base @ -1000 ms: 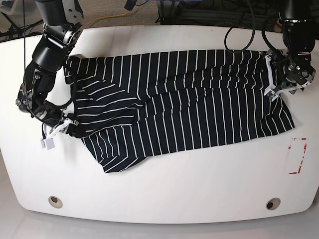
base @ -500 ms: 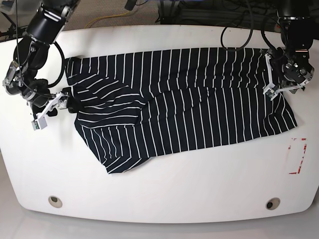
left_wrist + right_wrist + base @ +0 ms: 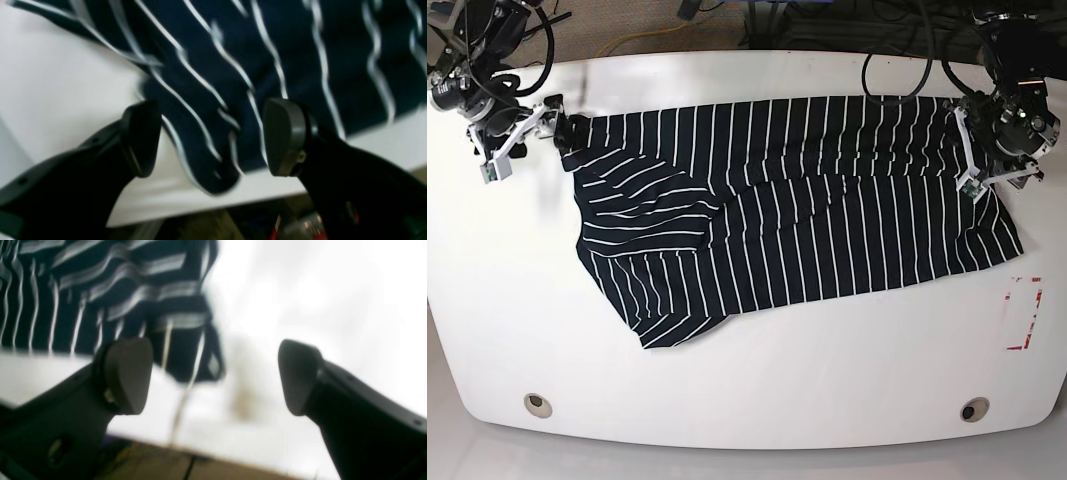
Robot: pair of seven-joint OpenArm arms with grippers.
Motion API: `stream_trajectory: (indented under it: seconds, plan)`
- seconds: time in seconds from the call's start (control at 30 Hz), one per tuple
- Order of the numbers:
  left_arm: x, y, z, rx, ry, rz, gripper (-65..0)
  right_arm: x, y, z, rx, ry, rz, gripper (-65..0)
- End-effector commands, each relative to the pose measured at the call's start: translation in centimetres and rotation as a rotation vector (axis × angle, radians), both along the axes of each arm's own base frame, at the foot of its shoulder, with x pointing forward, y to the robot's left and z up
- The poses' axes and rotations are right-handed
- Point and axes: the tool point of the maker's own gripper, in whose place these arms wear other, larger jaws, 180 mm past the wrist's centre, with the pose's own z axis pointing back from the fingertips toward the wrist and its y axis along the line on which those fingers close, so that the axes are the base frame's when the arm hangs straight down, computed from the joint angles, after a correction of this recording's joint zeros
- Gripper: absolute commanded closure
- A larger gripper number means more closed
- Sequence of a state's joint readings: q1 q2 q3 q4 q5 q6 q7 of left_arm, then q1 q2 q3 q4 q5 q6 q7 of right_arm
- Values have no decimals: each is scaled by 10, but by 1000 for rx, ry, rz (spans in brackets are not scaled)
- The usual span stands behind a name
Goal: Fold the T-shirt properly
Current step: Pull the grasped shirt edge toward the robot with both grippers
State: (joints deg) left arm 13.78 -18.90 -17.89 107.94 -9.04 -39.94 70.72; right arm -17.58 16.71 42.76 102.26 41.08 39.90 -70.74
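Step in hand looks like set-up for a fold: both arms are at the far corners of the T-shirt point(image 3: 787, 200), neither with a grip yet.

Left side of the base view: the right gripper point(image 3: 519, 135) sits at the table's point(image 3: 747, 390) far-left corner, just beside the shirt's far-left corner. In the right wrist view its jaws stand wide apart with nothing between the fingers point(image 3: 128, 373); a bit of striped cloth point(image 3: 186, 340) lies ahead, closer to the left-hand finger (view is blurred, so contact cannot be judged).

Middle: the shirt is spread across the far half of the table, one side lapped over the body, a loose flap pointing toward the near-left edge. Not a clean rectangle.

Right side: the left gripper point(image 3: 997, 150) is over the shirt's far-right corner, near the table's far-right edge. In the left wrist view its jaws are apart, straddling a rumpled fabric edge point(image 3: 213, 143) without pinching it.

A red-marked patch point(image 3: 1024, 313) sits by the right edge, clear of the cloth.

Next move, as I read it: right gripper shifts onto the corner, both drop and close on one edge each.
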Motion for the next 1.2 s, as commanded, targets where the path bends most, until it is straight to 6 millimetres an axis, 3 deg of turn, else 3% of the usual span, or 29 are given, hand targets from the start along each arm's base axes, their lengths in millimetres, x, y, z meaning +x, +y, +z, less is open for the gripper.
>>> stream_trajectory:
  seconds: [0.0, 0.13, 0.33, 0.53, 0.63, 0.83, 0.9, 0.97, 1.17]
  plan:
    - [-7, 6, 1, 22, 10, -8, -444, -6, -4, 3, -11, -1, 1, -568]
    - [-24, 7, -11, 17, 63, -4, -444, -16, 4, -7, 14, 27, -4, -568]
    - [-39, 15, -37, -15, 151, 42, -444, -12, 21, -12, 43, 29, 33, -568]
    - [-40, 13, -52, -72, 141, 51, -444, -4, 25, -33, 74, 72, 34, -564]
    - [-43, 23, -55, -58, 163, 59, -444, -2, 13, -40, -4, 106, 22, -495]
    - [-44, 29, -55, -49, 170, 61, -444, 0, -11, -40, -132, 148, 15, -192]
    - [-44, 30, -55, -46, 171, 60, -444, 1, -23, -34, -167, 148, 23, -165]
    - [-44, 30, -55, -46, 171, 60, -444, 2, -30, -30, -190, 150, 30, -190]
    - [-43, 38, -51, -24, 172, 56, -444, 7, -55, -14, -285, 158, 73, -347]
